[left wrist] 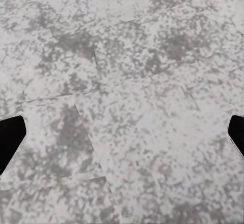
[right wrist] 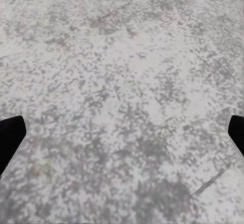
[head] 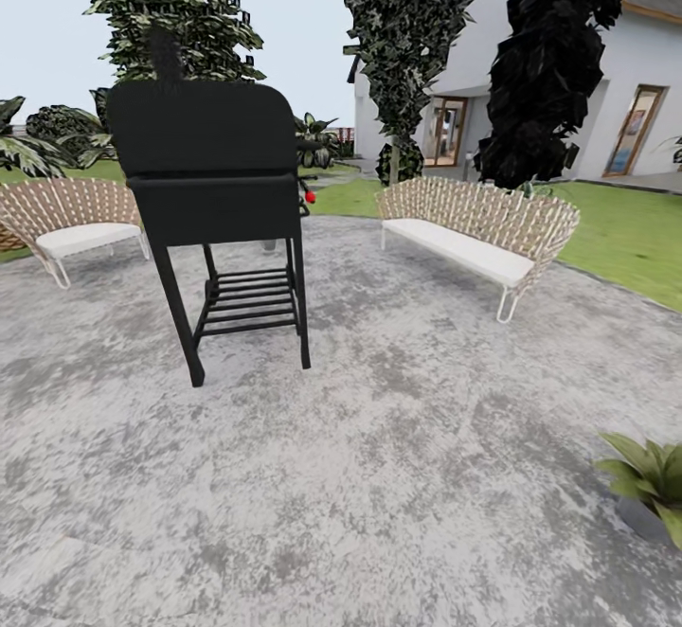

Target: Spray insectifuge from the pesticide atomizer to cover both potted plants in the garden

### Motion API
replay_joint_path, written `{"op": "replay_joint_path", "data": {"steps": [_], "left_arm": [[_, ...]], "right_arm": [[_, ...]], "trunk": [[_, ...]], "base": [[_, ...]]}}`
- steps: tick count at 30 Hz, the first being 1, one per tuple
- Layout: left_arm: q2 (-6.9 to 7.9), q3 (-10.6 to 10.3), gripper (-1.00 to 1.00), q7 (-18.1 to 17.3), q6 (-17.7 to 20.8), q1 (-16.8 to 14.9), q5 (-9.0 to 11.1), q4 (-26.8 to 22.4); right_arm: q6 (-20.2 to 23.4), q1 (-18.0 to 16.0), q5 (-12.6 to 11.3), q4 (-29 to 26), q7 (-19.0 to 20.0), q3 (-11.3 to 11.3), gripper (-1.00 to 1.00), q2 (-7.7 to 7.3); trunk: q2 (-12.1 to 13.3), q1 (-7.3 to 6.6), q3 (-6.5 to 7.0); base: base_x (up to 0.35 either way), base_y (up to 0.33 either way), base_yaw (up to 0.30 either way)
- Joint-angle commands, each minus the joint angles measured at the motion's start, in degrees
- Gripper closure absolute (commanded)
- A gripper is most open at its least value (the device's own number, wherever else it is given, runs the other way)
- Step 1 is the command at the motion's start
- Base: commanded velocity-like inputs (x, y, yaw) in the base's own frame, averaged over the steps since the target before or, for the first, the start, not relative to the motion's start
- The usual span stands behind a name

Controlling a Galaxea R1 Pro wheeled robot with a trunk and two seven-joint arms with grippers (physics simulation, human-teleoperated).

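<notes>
A: Biggest thing first: your head view is over the grey mottled stone patio, which takes up the whole lower part of the scene. Green lawn borders it on the right, and a white house with glazed doors stands behind that.

B: Furniture?

A: A black barbecue grill on four legs stands on the patio left of centre, lid down, with a slatted shelf underneath. There's a small red knob at its right side. A woven wicker sofa with a white cushion sits to the right of the grill, well apart. A matching wicker chair sits on the far left. Tall dark trees rise behind the sofa.

B: Task items?

A: You've got one broad-leaved green potted plant in a pale grey pot, cut off by the right edge, standing on the patio.

B: Your hands?

A: Left hand: dark fingertips at both edges of the wrist view, spread wide, released, bare stone between them. Right hand: same, fingertips wide apart, released, grasping nothing, over the patio.
</notes>
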Motion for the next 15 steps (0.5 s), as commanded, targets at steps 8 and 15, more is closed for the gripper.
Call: {"op": "replay_joint_path", "data": {"steps": [8,15], "left_arm": [[-0.25,-0.7,-1.00,-0.1,-0.2,0.0,-0.3,0.0],[-0.17,-0.6,-1.00,-0.1,-0.2,-0.1,-0.3,-0.1]], "right_arm": [[-0.2,0.0,0.1,0.0,0.0,-0.1,-1.00,-0.02],[-0.2,0.0,0.1,0.0,0.0,-0.1,-1.00,-0.03]], "trunk": [[0.0,0.02,-0.05],[0.0,0.02,-0.05]], "base": [[0.340,0.001,0.000],[0.290,0.015,0.000]]}}
